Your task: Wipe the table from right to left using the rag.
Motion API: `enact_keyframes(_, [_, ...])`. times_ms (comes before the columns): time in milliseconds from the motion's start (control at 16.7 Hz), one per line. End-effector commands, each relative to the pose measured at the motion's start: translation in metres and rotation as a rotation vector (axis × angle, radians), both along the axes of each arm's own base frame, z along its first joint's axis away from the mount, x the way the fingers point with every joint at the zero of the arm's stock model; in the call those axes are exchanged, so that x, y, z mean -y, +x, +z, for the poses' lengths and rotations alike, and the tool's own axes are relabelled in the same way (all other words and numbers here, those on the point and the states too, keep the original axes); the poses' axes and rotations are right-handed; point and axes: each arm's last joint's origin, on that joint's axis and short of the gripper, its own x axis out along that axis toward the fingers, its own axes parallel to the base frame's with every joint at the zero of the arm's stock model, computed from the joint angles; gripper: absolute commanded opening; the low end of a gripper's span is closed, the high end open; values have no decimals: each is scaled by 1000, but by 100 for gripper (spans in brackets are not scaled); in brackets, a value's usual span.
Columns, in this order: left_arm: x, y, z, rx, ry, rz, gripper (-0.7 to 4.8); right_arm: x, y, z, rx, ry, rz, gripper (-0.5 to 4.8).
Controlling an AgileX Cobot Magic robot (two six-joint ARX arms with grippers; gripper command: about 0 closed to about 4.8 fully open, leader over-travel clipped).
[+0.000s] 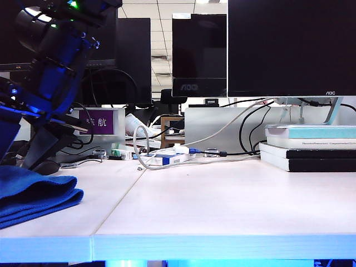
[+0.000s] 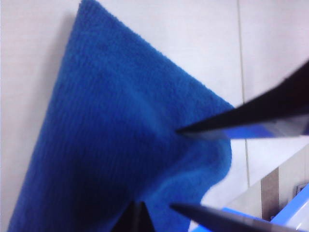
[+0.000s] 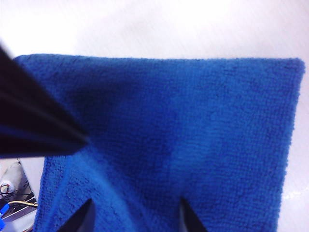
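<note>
Blue rag (image 3: pixel 193 140) lies under both grippers, left (image 2: pixel 176 169) closed and right (image 3: pixel 135 212) open; a shallow pinch could slip off.

Rag at the table's left end, my claws over it

The rag (image 1: pixel 33 194) lies on the table (image 1: pixel 222 206) far left; my left claw (image 2: pixel 203 169) and, apparently, right claw (image 3: pixel 135 212) sit above it; books (image 1: pixel 311 147) stacked right, behind.
</note>
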Motion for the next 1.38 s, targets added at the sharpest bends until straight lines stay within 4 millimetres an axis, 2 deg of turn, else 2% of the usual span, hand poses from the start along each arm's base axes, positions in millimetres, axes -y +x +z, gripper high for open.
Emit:
enact_keyframes(60, [0, 6, -11, 4, 2, -37, -5, 0, -2, 7, 5, 15, 10, 224])
enact_keyframes(540, [1, 20, -49, -86, -12, -67, -5, 0, -2, 9, 5, 22, 12, 221])
enact_keyframes(840, [-1, 23, -61, -151, 102, -49, -5, 4, -4, 22, 12, 36, 11, 221])
enact_keyframes(1020, [-3, 27, -62, -125, 128, -25, -5, 14, -7, 51, 40, 76, 5, 220])
enact_keyframes(1141, [-3, 28, -61, -111, 128, -24, -5, 23, -7, 83, 108, 146, -14, 196])
enact_keyframes(1261, [2, 28, -55, -94, 114, -41, -5, 35, -7, 114, 214, 188, -67, 72])
enact_keyframes(1321, [8, 26, -45, -66, 116, -56, -5, 44, -8, 137, 298, 226, -111, -7])
enact_keyframes(1381, [13, 24, -36, -40, 120, -70, -5, 52, -8, 154, 348, 263, -138, -5])
